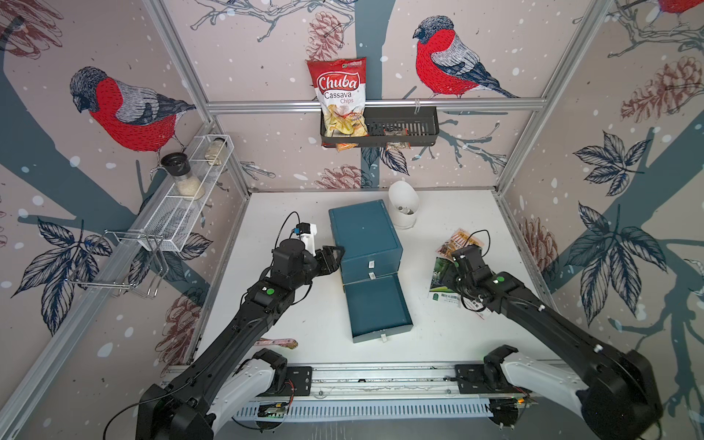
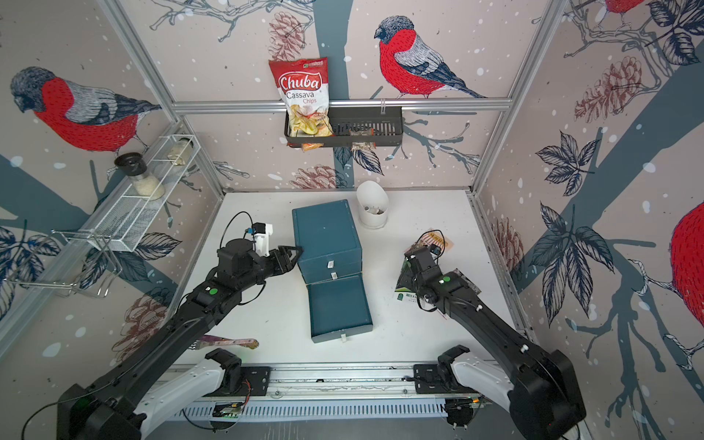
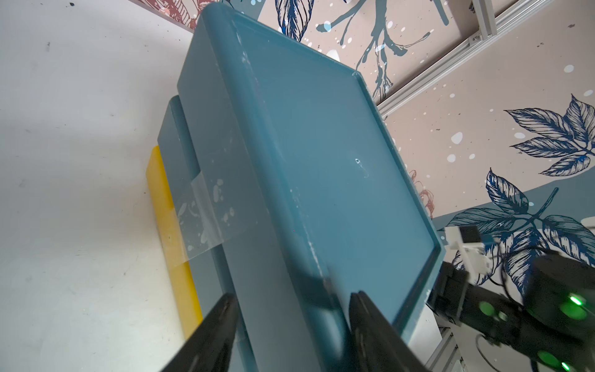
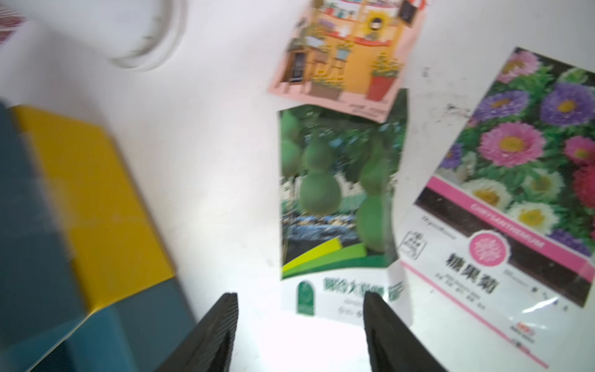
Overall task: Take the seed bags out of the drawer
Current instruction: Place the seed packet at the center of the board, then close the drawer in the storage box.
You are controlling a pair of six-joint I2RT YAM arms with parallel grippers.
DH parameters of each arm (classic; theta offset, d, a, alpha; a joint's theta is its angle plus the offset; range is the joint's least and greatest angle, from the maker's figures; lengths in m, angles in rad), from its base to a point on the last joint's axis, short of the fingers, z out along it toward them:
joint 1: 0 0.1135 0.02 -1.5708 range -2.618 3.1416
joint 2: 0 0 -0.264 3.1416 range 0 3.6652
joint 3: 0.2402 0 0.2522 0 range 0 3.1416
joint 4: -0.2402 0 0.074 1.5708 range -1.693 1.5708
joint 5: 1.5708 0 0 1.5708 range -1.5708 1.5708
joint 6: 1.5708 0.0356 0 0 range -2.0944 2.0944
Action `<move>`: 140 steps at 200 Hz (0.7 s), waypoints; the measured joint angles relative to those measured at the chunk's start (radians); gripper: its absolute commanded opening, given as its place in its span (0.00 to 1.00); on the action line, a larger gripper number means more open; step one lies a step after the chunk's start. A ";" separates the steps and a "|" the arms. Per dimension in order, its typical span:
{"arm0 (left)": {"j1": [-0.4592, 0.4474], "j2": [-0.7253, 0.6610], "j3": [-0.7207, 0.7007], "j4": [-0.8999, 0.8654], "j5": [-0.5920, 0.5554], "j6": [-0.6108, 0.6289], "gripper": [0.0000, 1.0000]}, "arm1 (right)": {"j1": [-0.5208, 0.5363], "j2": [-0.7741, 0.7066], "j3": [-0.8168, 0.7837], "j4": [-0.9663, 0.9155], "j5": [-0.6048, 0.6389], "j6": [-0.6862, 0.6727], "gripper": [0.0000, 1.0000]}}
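Note:
The three seed bags lie on the white table to the right of the blue cabinet: the orange one, the green one and the purple-pink flower one. In both top views my right arm covers much of them; the orange bag and green bag peek out. My right gripper hangs open just above the table at the green bag's near end, holding nothing. The bottom drawer is pulled out and looks empty. My left gripper is open, its jaws straddling the cabinet's upper left edge.
A white scoop-shaped container stands by the cabinet's back right corner. A yellow slab shows under the cabinet. On the back wall a black basket holds the Chuba bag. A wire shelf with jars lines the left wall. A pinkish flat object lies front left.

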 measured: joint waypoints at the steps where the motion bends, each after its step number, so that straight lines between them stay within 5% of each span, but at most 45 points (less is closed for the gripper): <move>1: 0.000 0.000 0.002 -0.003 0.000 0.000 0.63 | 0.010 -0.005 0.001 -0.001 0.003 0.005 0.67; 49: 0.001 0.004 0.055 -0.076 -0.003 0.000 0.70 | 0.665 -0.195 -0.081 0.039 0.172 0.193 0.68; 76: 0.001 0.014 0.090 -0.076 -0.003 -0.005 0.69 | 0.918 -0.182 -0.127 0.065 0.253 0.306 0.68; 103: 0.001 0.032 0.102 -0.072 0.008 -0.005 0.65 | 1.035 -0.070 -0.107 0.063 0.301 0.386 0.68; 140: 0.001 0.069 0.104 -0.068 0.015 -0.004 0.57 | 1.061 0.108 -0.069 0.118 0.321 0.406 0.64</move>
